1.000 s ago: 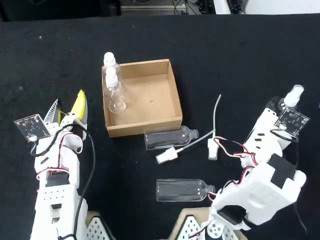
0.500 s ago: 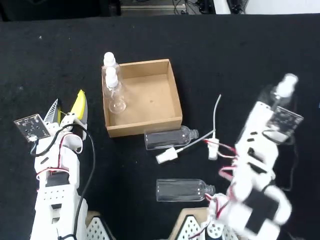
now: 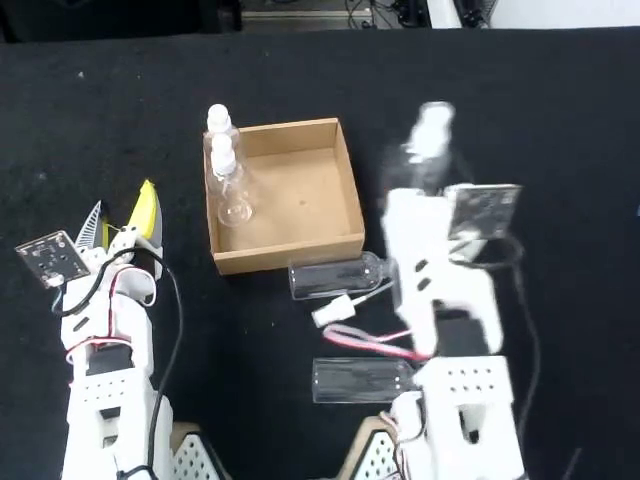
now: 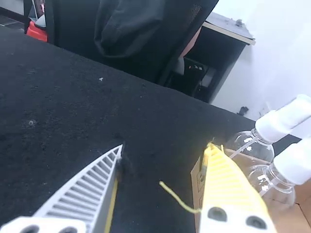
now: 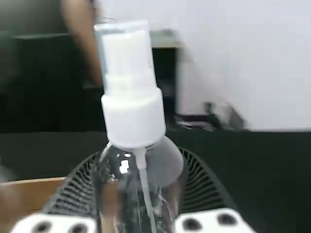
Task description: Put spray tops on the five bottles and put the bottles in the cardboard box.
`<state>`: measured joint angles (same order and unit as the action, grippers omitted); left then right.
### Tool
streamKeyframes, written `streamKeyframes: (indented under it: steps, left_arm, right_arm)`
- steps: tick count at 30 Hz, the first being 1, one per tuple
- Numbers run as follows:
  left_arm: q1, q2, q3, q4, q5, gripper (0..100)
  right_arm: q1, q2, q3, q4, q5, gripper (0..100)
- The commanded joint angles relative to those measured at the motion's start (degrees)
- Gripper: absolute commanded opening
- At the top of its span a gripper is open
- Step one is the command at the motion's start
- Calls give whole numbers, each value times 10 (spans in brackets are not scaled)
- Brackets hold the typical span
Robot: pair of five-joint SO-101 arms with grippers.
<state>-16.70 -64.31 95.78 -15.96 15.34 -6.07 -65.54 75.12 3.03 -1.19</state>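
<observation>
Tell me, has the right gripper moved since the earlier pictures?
Yes: the right gripper, holding a capped bottle, has swung left toward the cardboard box.

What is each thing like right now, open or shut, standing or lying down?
Box: open on top.
Two bottles at its left wall: upright, tops on.
Held bottle: top on, gripped by right pincer.
Two other bottles: lying down, no tops.
Loose spray top: lying by itself.
Left pincer: open, empty.

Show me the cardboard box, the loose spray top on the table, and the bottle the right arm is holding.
cardboard box point(image 3: 290, 257): high view, on its front wall.
loose spray top point(image 3: 333, 311): high view, on its white head.
held bottle point(image 5: 132, 121): right wrist view, on the collar of its spray top.
</observation>
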Motion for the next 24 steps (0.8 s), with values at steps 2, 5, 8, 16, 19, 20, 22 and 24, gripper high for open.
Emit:
streamKeyframes:
  steps: [2,5,8,16,19,20,22,24]
  left_arm:
    - [-7,-3,14,1,1,241]
    - [-7,-2,14,0,0,241]
    - [-7,0,14,-1,-1,241]
    - [-7,1,14,-2,-3,241]
    - [-7,1,14,-2,-3,241]
    - [-7,1,14,-2,-3,241]
    - [-7,1,14,-2,-3,241]
    - [-7,1,14,-2,-3,241]
  right_arm:
    - [-123,-22,-14,-54,2,11]
    - [-129,22,-11,-147,2,11]
    - [-128,111,-37,-205,2,11]
    - [-119,400,-185,-219,2,11]
    - [-104,485,-202,-287,-1,11]
    - [-101,511,-203,-324,-1,11]
    - [-100,567,-203,-417,-1,11]
    - [-101,621,-203,-497,-1,11]
